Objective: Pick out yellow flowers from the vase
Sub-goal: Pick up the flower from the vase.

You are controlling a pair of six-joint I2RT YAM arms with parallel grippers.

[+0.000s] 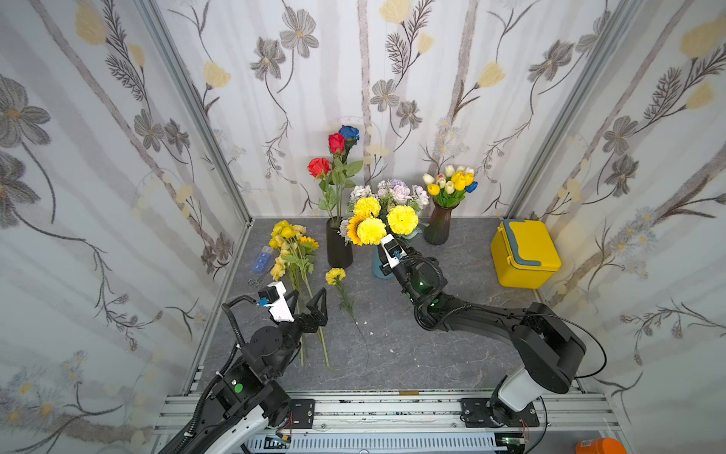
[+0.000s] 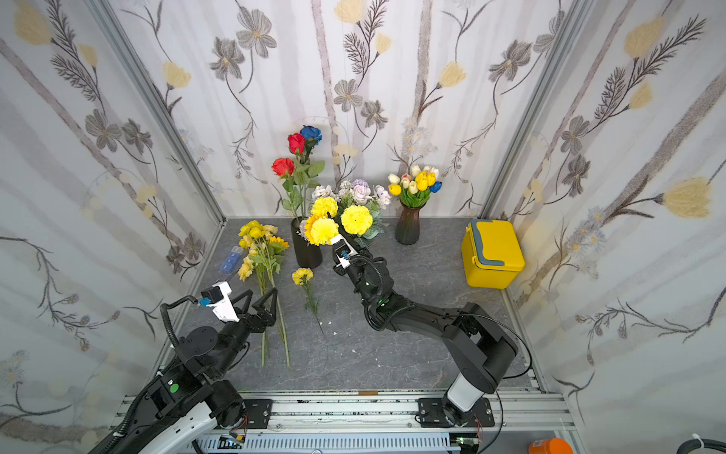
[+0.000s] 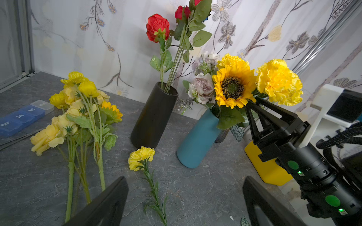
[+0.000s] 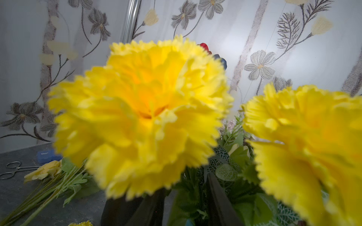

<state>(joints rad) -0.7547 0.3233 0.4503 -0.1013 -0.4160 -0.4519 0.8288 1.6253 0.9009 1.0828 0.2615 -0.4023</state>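
Left gripper [image 1: 309, 294] — jaws wide apart — hangs over yellow flowers [image 1: 290, 243] lying left on the worktop [image 1: 432, 346]. Right gripper [image 3: 254, 104] reaches under yellow carnations [image 1: 402, 220] in the teal vase [image 3: 197, 140], centre; whether it grips cannot be told.

Free room: bare tabletop [image 1: 432, 353] between the single carnation [image 1: 335, 276] lying flat and the yellow box [image 1: 524, 253]; wide lane, crossed only by the right arm [image 1: 491, 318].

Left side crowded: pile of yellow flowers [image 1: 290, 251] lies between pill box [image 1: 262, 259] and black vase [image 1: 338, 247]; left hand [image 1: 310, 293] hangs over its stems, jaws wide apart.

Gap between black vase and teal vase [image 3: 197, 140] narrow, roofed by overhanging carnation blooms [image 1: 371, 230]. Right hand [image 3: 252, 109] sits under those blooms, leaves [image 4: 225, 172] crowding its fingers [image 4: 217, 195].

Ribbed vase [image 1: 438, 226] stands near the back wall [image 1: 393, 98], beside those blooms.
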